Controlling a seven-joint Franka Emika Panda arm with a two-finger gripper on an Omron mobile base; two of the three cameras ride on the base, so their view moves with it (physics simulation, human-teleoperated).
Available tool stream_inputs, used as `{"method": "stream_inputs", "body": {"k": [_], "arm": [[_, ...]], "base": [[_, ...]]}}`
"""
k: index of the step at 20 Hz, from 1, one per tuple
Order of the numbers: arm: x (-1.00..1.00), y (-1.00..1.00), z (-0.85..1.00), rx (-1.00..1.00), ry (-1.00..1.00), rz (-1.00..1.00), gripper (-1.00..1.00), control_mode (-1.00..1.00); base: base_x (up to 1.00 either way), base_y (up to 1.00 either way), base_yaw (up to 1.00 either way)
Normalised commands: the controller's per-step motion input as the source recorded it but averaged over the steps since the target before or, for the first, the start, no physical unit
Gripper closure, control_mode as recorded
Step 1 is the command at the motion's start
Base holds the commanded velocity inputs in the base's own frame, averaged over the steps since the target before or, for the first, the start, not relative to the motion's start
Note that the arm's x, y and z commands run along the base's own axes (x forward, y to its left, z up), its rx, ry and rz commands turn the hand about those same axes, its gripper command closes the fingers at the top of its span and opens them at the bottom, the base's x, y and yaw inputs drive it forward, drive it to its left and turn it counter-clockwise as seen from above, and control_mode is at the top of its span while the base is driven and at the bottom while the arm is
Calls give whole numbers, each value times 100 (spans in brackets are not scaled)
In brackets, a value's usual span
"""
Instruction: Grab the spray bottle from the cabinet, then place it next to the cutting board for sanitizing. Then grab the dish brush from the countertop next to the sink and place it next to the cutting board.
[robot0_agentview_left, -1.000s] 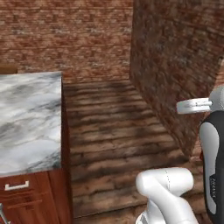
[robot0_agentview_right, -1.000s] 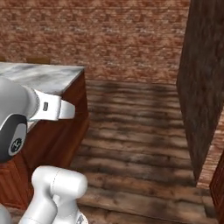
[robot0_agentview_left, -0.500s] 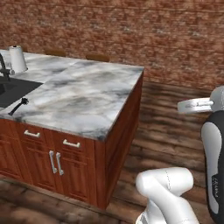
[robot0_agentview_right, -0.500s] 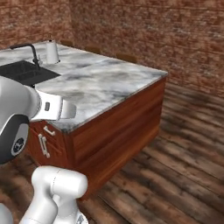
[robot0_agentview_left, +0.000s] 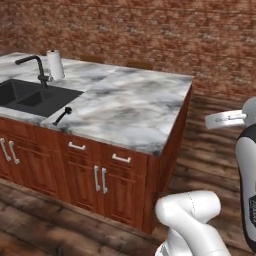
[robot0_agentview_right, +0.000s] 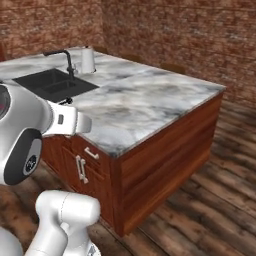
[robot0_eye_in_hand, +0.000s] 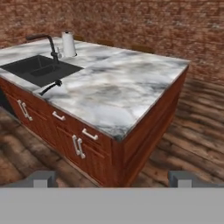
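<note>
The slim black dish brush (robot0_agentview_left: 62, 115) lies on the marble countertop just right of the sink, near the front edge; the hand view has the dish brush (robot0_eye_in_hand: 50, 87) at its left. My gripper (robot0_eye_in_hand: 111, 179) hangs in the air well short of the island, aimed at it. It is open, its two dark fingertips (robot0_eye_in_hand: 41, 178) wide apart with nothing between them. The spray bottle, the wall cabinet and the cutting board are out of view.
A kitchen island with a marble countertop (robot0_agentview_left: 135, 107) carries a black sink (robot0_agentview_left: 30, 97), a dark faucet (robot0_agentview_left: 36, 67) and a white paper roll (robot0_agentview_left: 55, 64). Reddish-brown lower doors and drawers (robot0_agentview_left: 100, 177) face me. Wooden floor (robot0_agentview_left: 210, 155) lies to the right, a brick wall behind.
The whole picture has shifted, so the base has moved: bare floor and brick wall gave way to the island, now seen with its sink and brush. The arm's pose looks unchanged.
</note>
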Motion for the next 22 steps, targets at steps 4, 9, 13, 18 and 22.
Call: {"method": "stream_inputs", "body": {"k": [4, 9, 13, 18, 22], "arm": [[0, 0, 0, 0, 0, 0, -100, 100], [0, 0, 0, 0, 0, 0, -100, 100], [0, 0, 0, 0, 0, 0, -100, 100], [0, 0, 0, 0, 0, 0, -100, 100], [0, 0, 0, 0, 0, 0, -100, 100]], "base": [[0, 100, -12], [23, 100, -14], [48, 100, -15], [48, 100, -16], [36, 100, -22]]}}
